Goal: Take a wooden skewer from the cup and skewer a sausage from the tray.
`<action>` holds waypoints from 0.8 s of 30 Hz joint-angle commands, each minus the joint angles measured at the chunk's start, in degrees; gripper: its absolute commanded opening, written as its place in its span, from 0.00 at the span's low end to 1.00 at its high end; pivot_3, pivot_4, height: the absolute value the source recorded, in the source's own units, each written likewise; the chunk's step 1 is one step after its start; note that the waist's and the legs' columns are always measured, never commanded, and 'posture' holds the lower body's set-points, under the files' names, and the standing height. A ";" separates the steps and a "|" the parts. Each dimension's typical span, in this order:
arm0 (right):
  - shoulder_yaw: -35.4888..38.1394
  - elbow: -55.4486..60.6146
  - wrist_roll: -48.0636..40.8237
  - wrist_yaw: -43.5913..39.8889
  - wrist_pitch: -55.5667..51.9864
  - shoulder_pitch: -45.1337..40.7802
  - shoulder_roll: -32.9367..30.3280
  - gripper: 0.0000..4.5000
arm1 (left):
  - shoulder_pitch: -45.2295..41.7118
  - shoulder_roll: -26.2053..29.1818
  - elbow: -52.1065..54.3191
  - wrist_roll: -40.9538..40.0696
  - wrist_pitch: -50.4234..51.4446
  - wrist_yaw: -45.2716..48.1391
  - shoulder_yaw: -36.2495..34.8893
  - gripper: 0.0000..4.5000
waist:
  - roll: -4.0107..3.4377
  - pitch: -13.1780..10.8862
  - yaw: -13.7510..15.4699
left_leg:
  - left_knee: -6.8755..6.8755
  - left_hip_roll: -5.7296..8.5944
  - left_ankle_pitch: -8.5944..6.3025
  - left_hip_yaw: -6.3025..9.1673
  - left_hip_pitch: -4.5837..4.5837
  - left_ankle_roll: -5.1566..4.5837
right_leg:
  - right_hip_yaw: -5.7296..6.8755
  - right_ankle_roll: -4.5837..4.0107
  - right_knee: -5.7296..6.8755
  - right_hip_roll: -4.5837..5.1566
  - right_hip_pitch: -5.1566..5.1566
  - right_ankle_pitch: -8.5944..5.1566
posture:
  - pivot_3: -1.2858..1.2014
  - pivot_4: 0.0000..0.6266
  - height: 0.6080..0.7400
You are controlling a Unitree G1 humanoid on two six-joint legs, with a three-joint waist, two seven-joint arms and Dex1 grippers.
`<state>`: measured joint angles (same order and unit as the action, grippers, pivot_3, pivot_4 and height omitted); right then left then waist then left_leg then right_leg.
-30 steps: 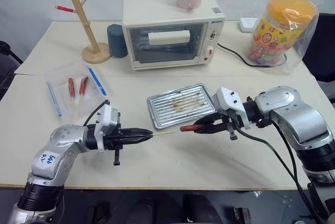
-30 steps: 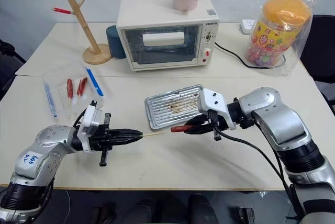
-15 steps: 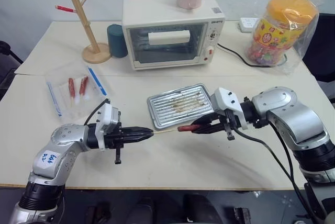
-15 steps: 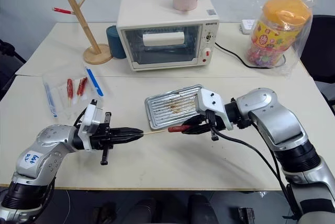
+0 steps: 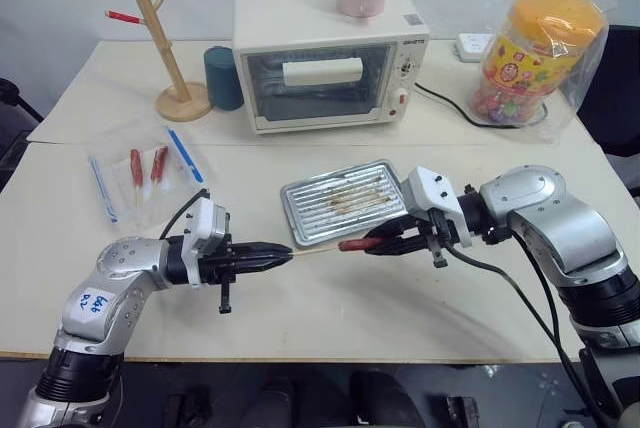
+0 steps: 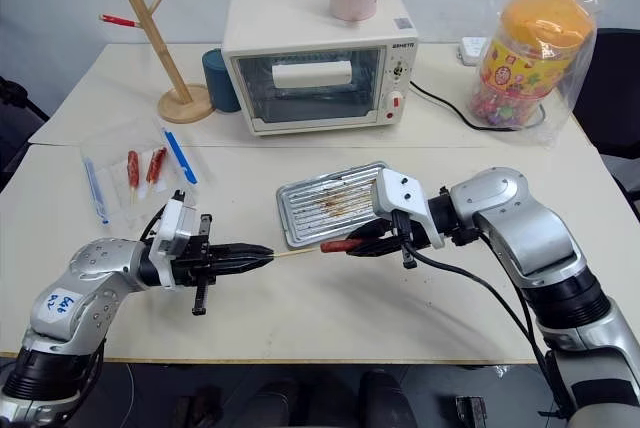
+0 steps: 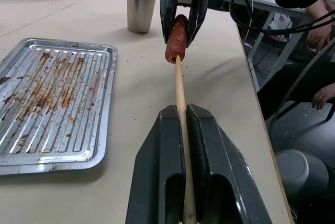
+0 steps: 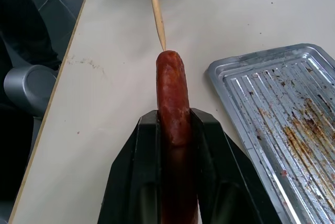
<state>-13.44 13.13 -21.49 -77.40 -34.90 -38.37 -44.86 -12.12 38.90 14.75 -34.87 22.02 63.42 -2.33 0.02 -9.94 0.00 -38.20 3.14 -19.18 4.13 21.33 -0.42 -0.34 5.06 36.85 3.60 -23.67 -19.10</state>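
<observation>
My left gripper (image 5: 285, 253) is shut on the wooden skewer (image 7: 179, 88), which points level to the right above the table. My right gripper (image 5: 375, 245) is shut on the reddish-brown sausage (image 8: 171, 93) and holds it end-on to the skewer. The skewer's tip meets the sausage's free end (image 5: 345, 244); how deep it goes I cannot tell. The silver tray (image 5: 300, 218), streaked with brown grease, lies just behind the two grippers with nothing in it. The steel cup (image 7: 141, 7) stands on the table beyond the right gripper.
At the back stand a white toaster oven (image 5: 330, 58), a dark blue cup (image 5: 223, 78) and a branched wooden stand (image 5: 160, 38). A clear bag of red sausages (image 5: 145, 178) lies at the left, a candy jar (image 5: 535, 53) at the back right. The table's front edge is close below the grippers.
The right gripper has edged the sausage slightly left, closing the small gap to the skewer's tip. The left gripper and the skewer have kept still.
</observation>
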 commanded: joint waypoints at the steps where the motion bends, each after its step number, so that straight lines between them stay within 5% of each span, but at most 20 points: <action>1: 0.42 0.76 -0.67 -0.72 1.21 -1.12 -0.17 0.17 | 0.55 0.13 0.69 -0.17 -0.77 -0.04 -1.38 0.00 | 0.00 0.00 0.00 | 0.00 0.00 0.00 0.00 0.00 0.00 | 0.00 0.00 0.00 0.00 0.00 0.00 | 0.52 0.24 1.00; 24: -0.66 0.63 -0.65 -0.67 1.27 -1.47 0.80 0.17 | 0.21 -1.21 1.47 -1.42 -0.13 -0.46 -0.77 0.00 | 0.00 0.00 -0.01 | -0.01 0.00 0.00 0.00 0.00 0.00 | 0.00 0.00 0.01 0.00 0.00 0.00 | 0.52 0.24 1.00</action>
<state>-14.60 13.00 -21.51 -77.97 -33.85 -39.06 -44.38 -11.47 38.02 14.82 -35.35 22.13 63.30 -2.27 0.02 -9.94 0.00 -38.21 3.14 -19.18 4.13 21.33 -0.41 -0.33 5.06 36.85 3.60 -23.67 -19.10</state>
